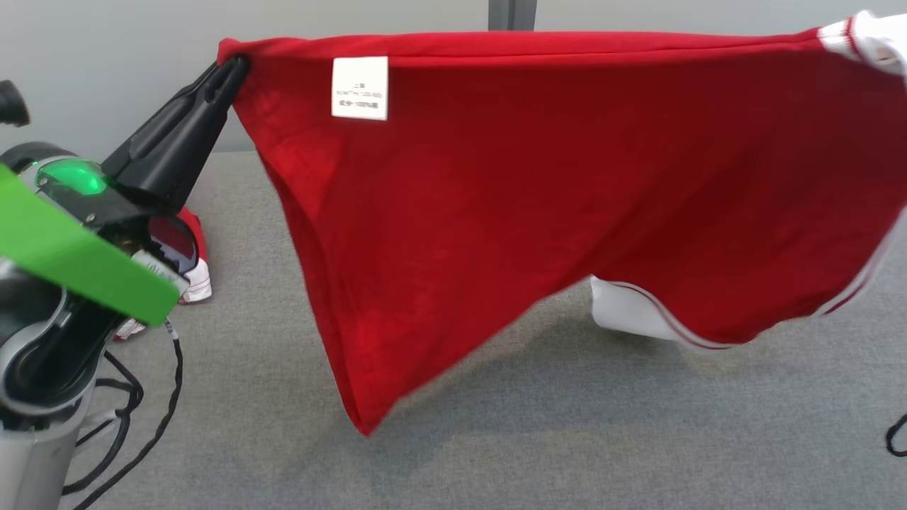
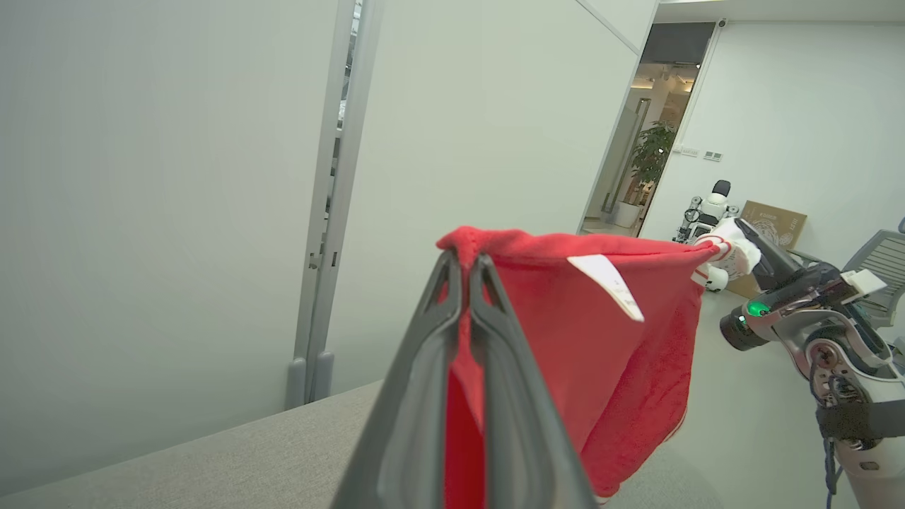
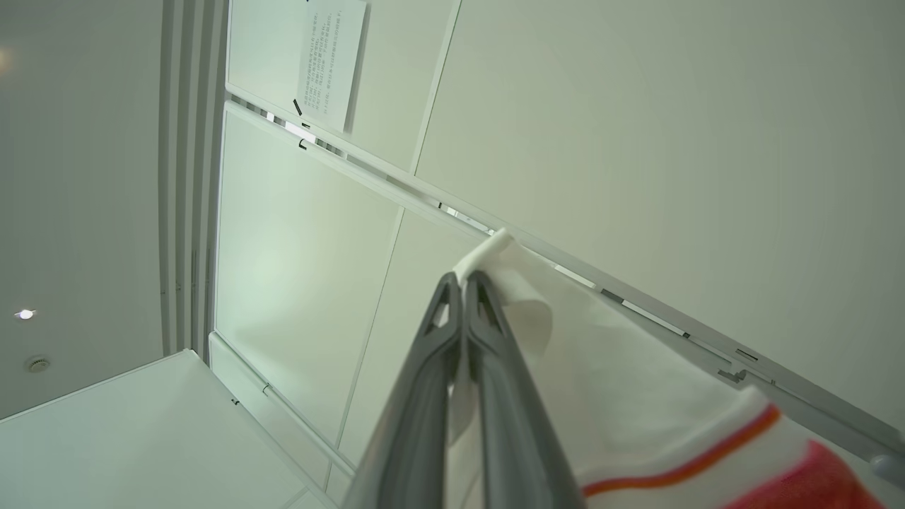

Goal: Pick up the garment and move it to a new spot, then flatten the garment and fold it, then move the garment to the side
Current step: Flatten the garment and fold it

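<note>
A red garment (image 1: 538,212) with white striped trim and a white label (image 1: 360,88) hangs stretched in the air above the grey table (image 1: 496,439). My left gripper (image 1: 232,69) is shut on its upper left corner; the left wrist view shows the same pinch (image 2: 465,263) on red cloth (image 2: 601,339). My right gripper (image 3: 463,279) is shut on the white trimmed edge (image 3: 636,396), which reaches the head view's top right corner (image 1: 868,35). The left wrist view also shows the right gripper (image 2: 739,230) holding that far corner. The garment's lowest point hangs close over the table.
Another red and white cloth (image 1: 195,273) lies on the table behind my left arm. Black cables (image 1: 152,425) trail at the lower left. A pale wall (image 1: 106,64) stands behind the table. The left wrist view shows a doorway (image 2: 657,141) and a cardboard box (image 2: 774,219) beyond.
</note>
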Available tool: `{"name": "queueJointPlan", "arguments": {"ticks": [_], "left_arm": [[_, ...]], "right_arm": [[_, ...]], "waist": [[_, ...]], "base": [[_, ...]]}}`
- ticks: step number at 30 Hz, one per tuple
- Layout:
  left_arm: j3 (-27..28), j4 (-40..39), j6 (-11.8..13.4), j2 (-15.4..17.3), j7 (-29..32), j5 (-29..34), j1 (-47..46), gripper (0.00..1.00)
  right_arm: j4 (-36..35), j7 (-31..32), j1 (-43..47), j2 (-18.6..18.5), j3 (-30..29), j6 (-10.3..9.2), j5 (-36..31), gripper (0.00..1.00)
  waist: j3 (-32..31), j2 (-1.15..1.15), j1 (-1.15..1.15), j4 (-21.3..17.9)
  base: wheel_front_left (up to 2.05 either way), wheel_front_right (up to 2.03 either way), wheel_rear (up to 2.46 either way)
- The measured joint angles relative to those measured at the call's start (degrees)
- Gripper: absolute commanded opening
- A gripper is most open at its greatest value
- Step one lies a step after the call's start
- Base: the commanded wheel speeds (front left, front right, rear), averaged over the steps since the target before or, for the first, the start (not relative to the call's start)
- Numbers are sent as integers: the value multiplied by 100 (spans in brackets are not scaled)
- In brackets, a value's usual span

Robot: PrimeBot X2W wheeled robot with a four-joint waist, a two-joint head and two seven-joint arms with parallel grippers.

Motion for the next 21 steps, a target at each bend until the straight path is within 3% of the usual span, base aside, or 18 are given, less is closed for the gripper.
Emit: {"name": "queueJointPlan", "arguments": {"ticks": [4,7,11,17,21], "left_arm": [[163,-867,104,89,132,-198,40,0],[354,-1348,332,250,301,-321,41,0],[325,-1358,721,397,704,-509,128,0],[-349,-290,958,433,1365,-578,140,0],[-363,731,1053,296,1273,-67,-561,0]], "right_arm": [[-835,31,7,-25,-309,-1,186,0],[-1343,199,4,-92,-336,-8,299,0],[-1410,599,48,-138,26,-14,372,0],[192,966,338,41,1038,-56,-108,0],[1407,659,-491,224,1517,-56,-828,0]], "waist": [[15,0,0,-59],[72,0,0,-80],[231,0,0,-103],[615,0,0,-102],[911,0,1,-86]], "base": [[0,0,0],[0,0,0],[0,0,0],[0,0,0],[0,0,0]]}}
